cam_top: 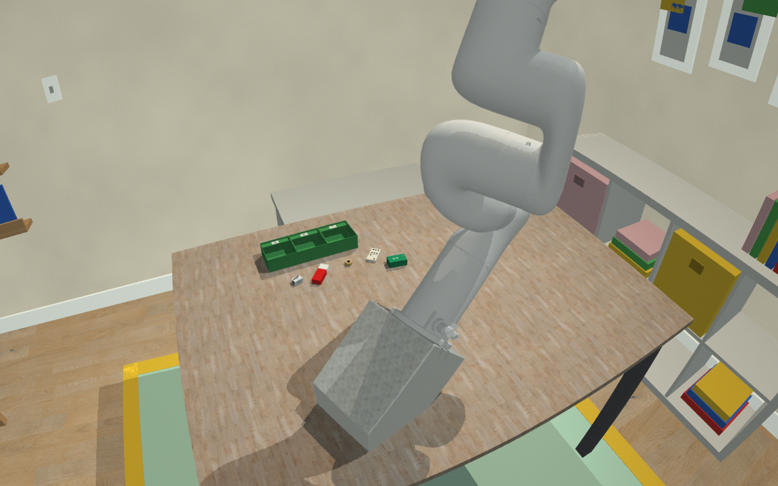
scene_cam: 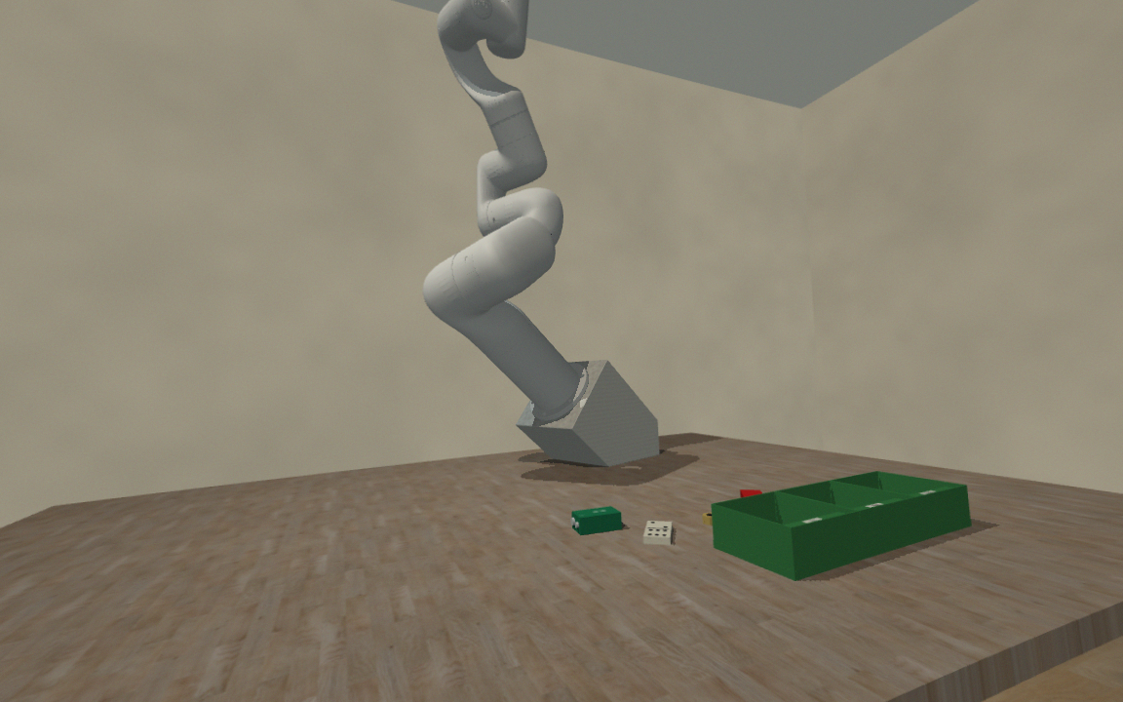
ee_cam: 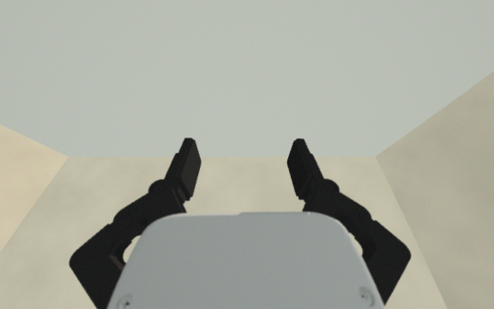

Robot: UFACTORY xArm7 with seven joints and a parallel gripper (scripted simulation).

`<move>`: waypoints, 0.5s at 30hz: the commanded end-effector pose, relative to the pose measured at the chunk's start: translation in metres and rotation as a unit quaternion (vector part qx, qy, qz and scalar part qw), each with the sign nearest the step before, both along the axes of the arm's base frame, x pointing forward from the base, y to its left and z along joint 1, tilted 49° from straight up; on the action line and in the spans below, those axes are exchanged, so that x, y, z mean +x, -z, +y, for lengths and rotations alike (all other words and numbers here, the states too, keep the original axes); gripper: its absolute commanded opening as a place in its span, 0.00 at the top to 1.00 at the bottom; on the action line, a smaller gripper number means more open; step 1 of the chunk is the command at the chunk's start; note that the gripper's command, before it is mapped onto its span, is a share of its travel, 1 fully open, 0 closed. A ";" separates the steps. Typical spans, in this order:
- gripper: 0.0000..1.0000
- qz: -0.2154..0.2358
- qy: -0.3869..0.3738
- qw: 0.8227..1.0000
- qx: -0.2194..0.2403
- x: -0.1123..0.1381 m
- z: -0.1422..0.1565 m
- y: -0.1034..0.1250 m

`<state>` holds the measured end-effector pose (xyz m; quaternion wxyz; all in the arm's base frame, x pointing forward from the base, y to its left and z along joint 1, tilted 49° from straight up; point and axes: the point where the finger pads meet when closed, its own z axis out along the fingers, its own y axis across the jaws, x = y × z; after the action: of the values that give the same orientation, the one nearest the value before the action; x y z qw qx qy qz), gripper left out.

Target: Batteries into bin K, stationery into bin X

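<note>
A green bin with three compartments (cam_top: 308, 244) stands at the far side of the table; it also shows in the exterior view (scene_cam: 840, 522). Its labels are too small to read. In front of it lie a small grey battery (cam_top: 296, 280), a red eraser with a white end (cam_top: 319, 274), a small yellow ring (cam_top: 348, 262), a white domino (cam_top: 372, 254) and a green block-shaped battery (cam_top: 396, 260). My gripper (ee_cam: 244, 150) shows only in the wrist view. It is open and empty and points up at the ceiling, high above the table.
The arm's grey base block (cam_top: 383, 377) stands tilted near the table's front edge. A shelf unit with books and boxes (cam_top: 699, 283) lines the right wall, off the table.
</note>
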<state>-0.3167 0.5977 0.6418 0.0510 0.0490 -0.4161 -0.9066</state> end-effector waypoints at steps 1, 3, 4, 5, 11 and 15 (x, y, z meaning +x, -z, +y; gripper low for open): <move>0.93 0.000 0.000 1.000 0.000 0.006 -0.011 0.010; 0.93 0.000 0.000 1.000 0.000 0.012 -0.022 0.021; 0.93 0.000 0.000 1.000 0.000 0.015 -0.028 0.027; 0.93 0.000 0.000 1.000 0.000 0.018 -0.034 0.032; 0.93 0.005 0.000 1.000 0.002 0.036 -0.065 0.056; 0.93 0.001 0.000 1.000 0.000 0.040 -0.076 0.070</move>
<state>-0.2863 0.5473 0.5983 0.0469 0.0349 -0.4417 -0.8953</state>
